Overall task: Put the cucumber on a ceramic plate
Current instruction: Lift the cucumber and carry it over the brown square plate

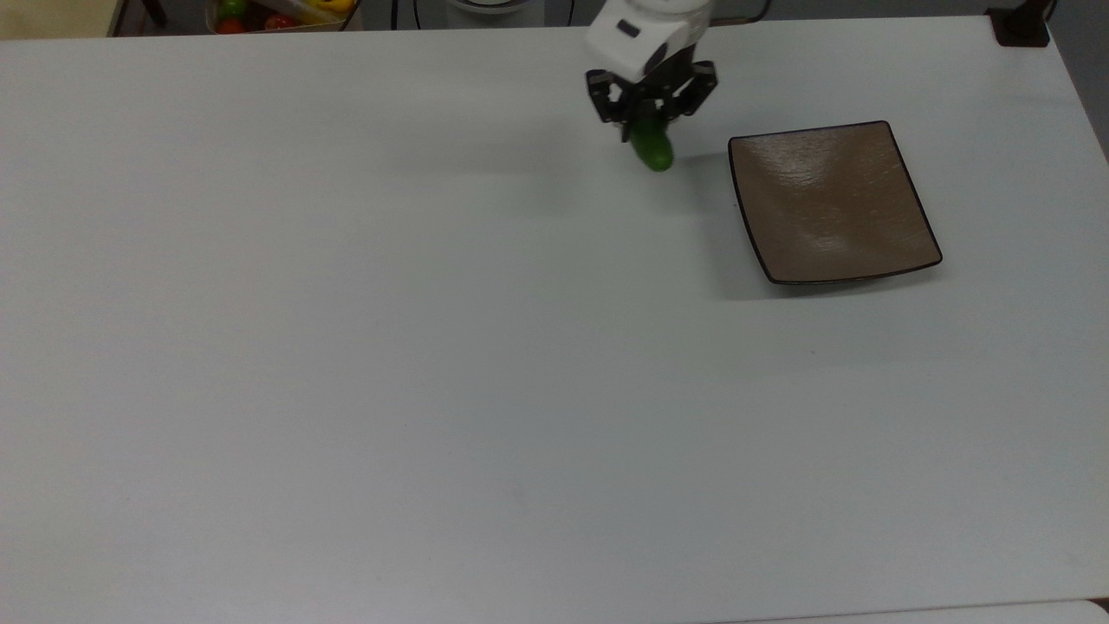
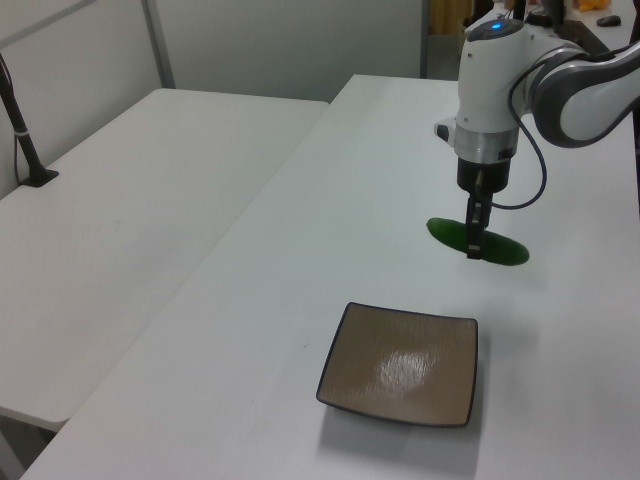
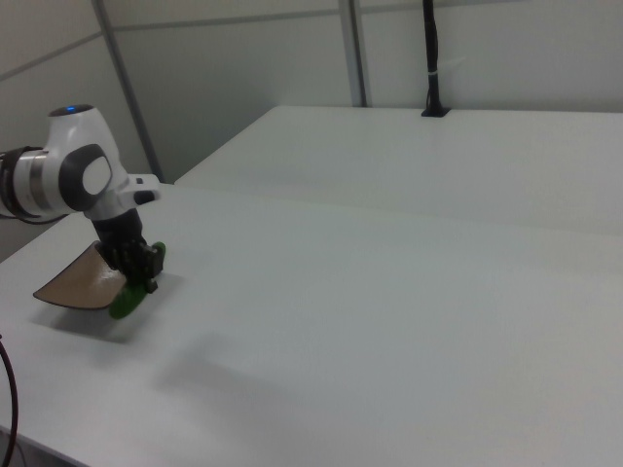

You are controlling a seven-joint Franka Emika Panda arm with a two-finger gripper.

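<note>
The dark green cucumber (image 1: 651,149) hangs above the white table, held level in my gripper (image 1: 645,130), which is shut on its middle. In the left view the cucumber (image 2: 505,248) sticks out on both sides of the dark fingers (image 2: 474,240), beyond the plate's far edge. The square glossy brown ceramic plate (image 1: 832,201) lies bare on the table, a short way to the top view's right of the cucumber. In the right view the cucumber (image 3: 125,301) hangs in front of the plate (image 3: 76,285), under my gripper (image 3: 139,280).
A tray of coloured vegetables (image 1: 277,12) sits past the table's far edge at the top view's upper left. A black post base (image 1: 1022,26) stands at the far right corner. A second white table (image 2: 120,230) adjoins on the left view's left.
</note>
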